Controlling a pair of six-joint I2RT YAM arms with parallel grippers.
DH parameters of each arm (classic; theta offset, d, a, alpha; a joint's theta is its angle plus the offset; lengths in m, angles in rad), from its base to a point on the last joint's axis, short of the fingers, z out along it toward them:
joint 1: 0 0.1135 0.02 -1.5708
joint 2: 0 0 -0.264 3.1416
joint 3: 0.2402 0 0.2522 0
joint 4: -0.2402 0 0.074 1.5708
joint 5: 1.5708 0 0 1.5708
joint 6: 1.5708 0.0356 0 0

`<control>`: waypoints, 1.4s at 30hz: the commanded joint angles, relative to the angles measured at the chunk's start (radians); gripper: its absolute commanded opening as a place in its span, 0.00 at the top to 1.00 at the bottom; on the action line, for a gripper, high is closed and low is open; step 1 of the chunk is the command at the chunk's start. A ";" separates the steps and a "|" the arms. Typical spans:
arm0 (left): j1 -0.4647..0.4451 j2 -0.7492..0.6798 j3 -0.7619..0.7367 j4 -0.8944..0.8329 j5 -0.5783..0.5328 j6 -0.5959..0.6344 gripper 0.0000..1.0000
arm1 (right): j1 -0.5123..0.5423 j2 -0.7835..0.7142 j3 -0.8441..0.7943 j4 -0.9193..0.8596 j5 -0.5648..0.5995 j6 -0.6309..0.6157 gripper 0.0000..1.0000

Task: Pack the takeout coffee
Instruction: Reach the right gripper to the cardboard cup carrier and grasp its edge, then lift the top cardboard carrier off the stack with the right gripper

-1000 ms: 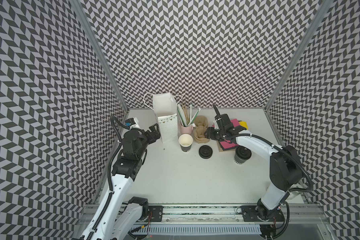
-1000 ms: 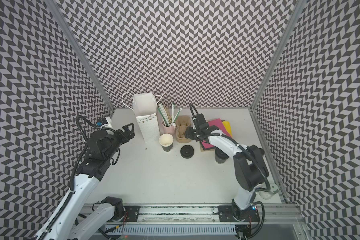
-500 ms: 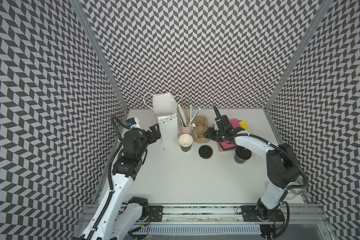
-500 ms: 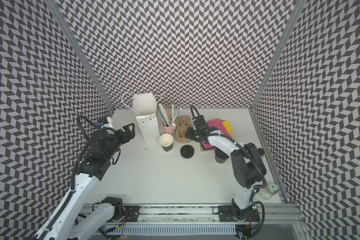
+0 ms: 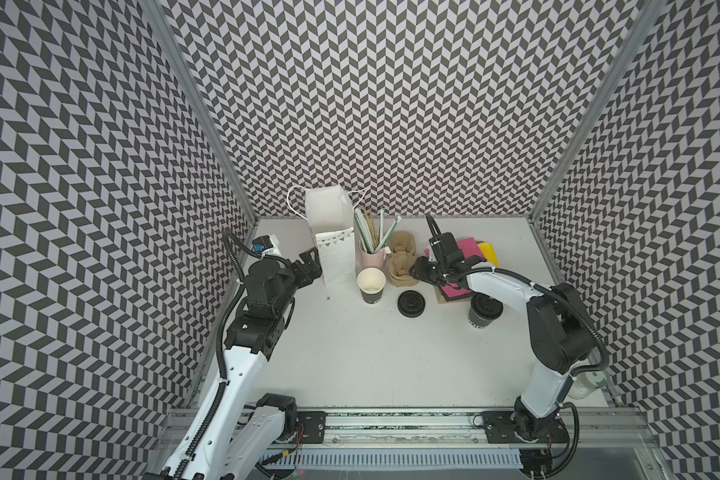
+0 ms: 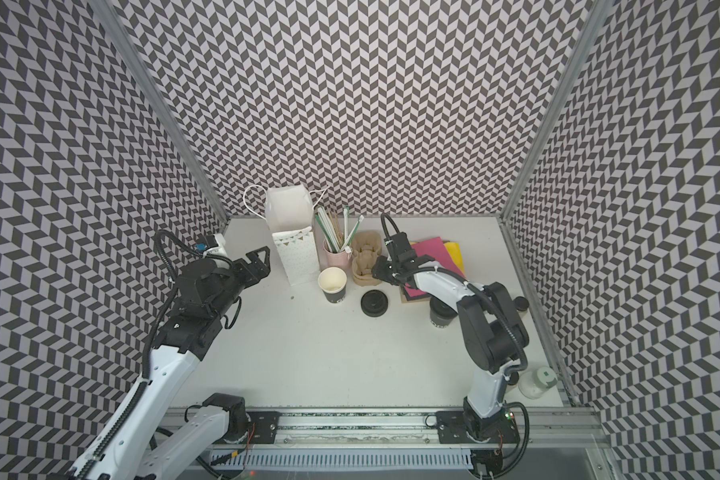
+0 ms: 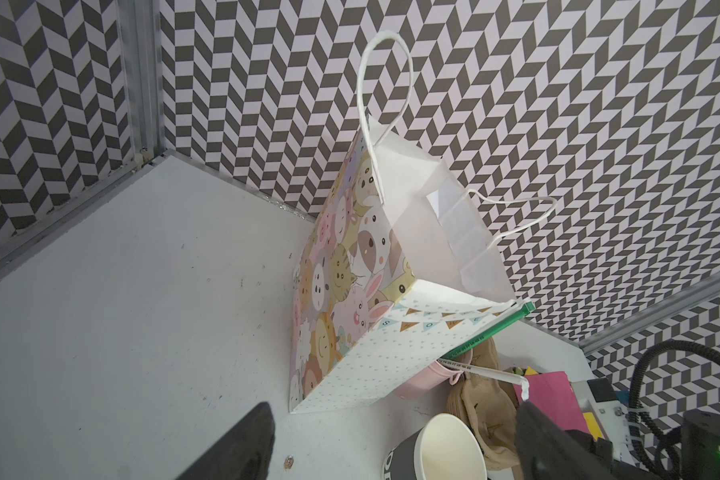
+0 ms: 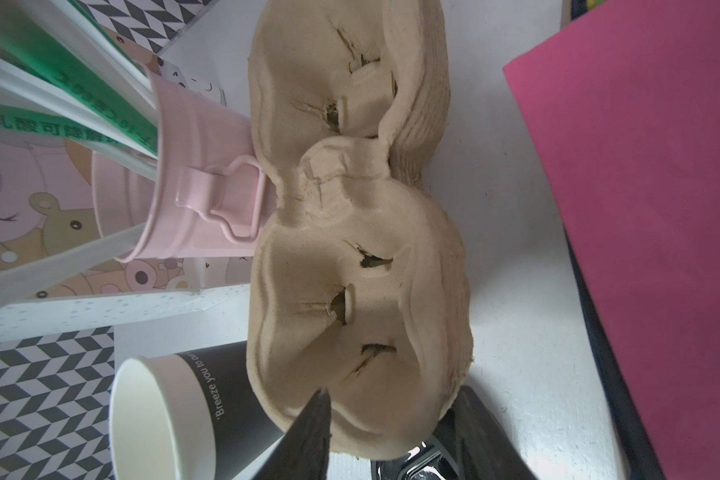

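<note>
The left gripper (image 5: pixel 312 262) hung with its jaws wide apart just beside the paper bag (image 5: pixel 335 262), and it held nothing. The bag stood upright with its mouth open. The right gripper (image 5: pixel 416 272) was at the front end of the stack of brown cup carriers (image 5: pixel 402 257). In the right wrist view its fingers (image 8: pixel 312 432) stood on both sides of the stack's rim, but I cannot tell whether they pinched it. The takeout coffee (image 5: pixel 485 313), with its black lid on, stood upright on the table (image 5: pixel 371 361) under the right forearm, just in front of the pink paper (image 5: pixel 466 247) and well apart from the bag. A cup without lid (image 5: pixel 371 284) and a loose black lid (image 5: pixel 410 302) stood between them.
</note>
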 commanded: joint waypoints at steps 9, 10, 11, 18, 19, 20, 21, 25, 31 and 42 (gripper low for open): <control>-0.004 0.000 -0.004 0.023 0.013 0.011 0.10 | -0.007 0.026 0.001 0.047 0.007 0.002 0.62; -0.005 -0.001 -0.004 0.022 0.012 0.011 0.10 | -0.007 0.026 0.002 0.047 0.008 -0.001 0.63; -0.004 0.001 -0.004 0.023 0.012 0.011 0.10 | -0.007 0.024 0.002 0.044 0.011 -0.001 0.63; -0.004 0.004 -0.004 0.024 0.017 0.012 0.10 | -0.006 0.024 0.005 0.042 0.018 -0.005 0.67; -0.005 0.004 -0.004 0.024 0.018 0.012 0.10 | -0.006 0.024 0.006 0.041 0.018 -0.006 0.67; -0.004 0.006 -0.004 0.023 0.017 0.013 0.10 | -0.007 0.026 0.008 0.039 0.018 -0.007 0.67; -0.004 0.006 -0.004 0.024 0.018 0.013 0.10 | -0.007 0.026 0.009 0.039 0.019 -0.008 0.68; -0.005 0.008 -0.004 0.024 0.018 0.013 0.10 | -0.007 0.024 0.012 0.038 0.016 -0.010 0.70; -0.004 0.011 -0.004 0.024 0.024 0.013 0.10 | -0.007 0.021 0.015 0.036 0.020 -0.013 0.72; -0.002 0.016 -0.002 0.026 0.029 0.016 0.10 | -0.006 0.021 0.025 0.035 0.022 -0.016 0.77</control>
